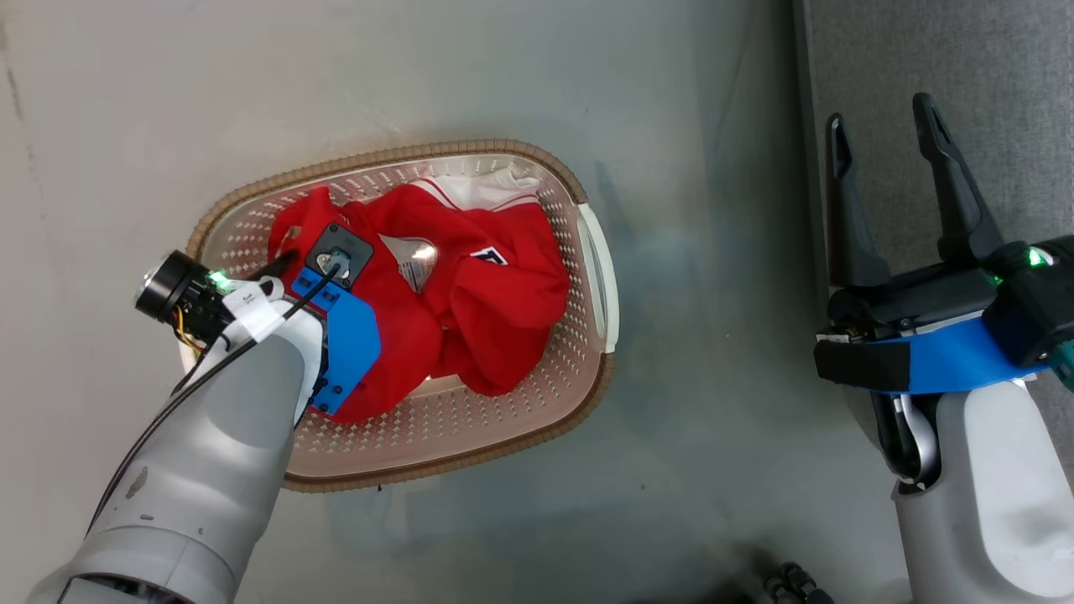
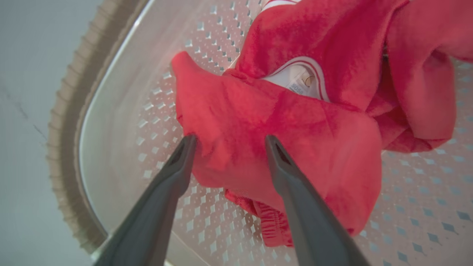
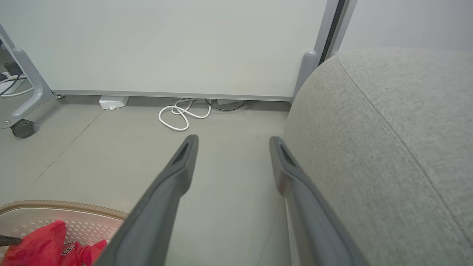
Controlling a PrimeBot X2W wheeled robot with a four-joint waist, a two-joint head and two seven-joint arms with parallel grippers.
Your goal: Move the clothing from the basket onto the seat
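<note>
The cream basket (image 1: 587, 252) with a brown woven rim stands on the floor, holding the red clothing (image 1: 495, 310) in a crumpled heap; a white-and-black patch (image 1: 489, 256) faces up. My left arm (image 1: 226, 419) reaches down into it. In the left wrist view my left gripper (image 2: 230, 139) is open, its fingertips straddling a fold of the red clothing (image 2: 258, 122) near the basket (image 2: 122, 111) wall. My right gripper (image 1: 881, 126) is open and holds nothing, hovering at the edge of the grey seat (image 1: 1007, 67). The seat (image 3: 388, 147) lies just right of my right gripper (image 3: 232, 140).
The basket rim (image 3: 55, 206) and some clothing (image 3: 40, 244) show at the right wrist view's lower left. Beyond, a white panel wall, a coiled white cable (image 3: 179, 114), a small white box (image 3: 112, 101) and a castor (image 3: 22, 128) border the grey floor (image 1: 671, 470).
</note>
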